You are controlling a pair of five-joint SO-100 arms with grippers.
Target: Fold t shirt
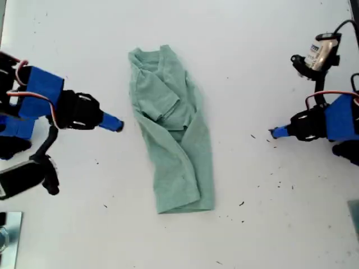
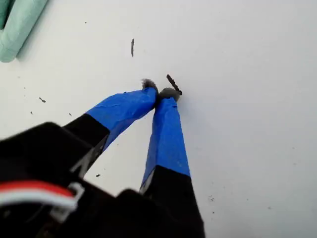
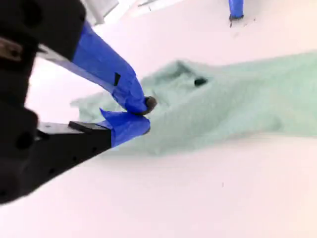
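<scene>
My second gripper [image 1: 119, 124], clenched and empty, points at the t shirt [image 1: 171, 131] lying lengthwise across its reach just ahead, while my first gripper [image 1: 274, 132], also clenched, waits farther off opposite.

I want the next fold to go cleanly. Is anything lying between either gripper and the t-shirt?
Nothing visible: only bare white table with small dark specks separates my first gripper and my second gripper from the t shirt.
</scene>
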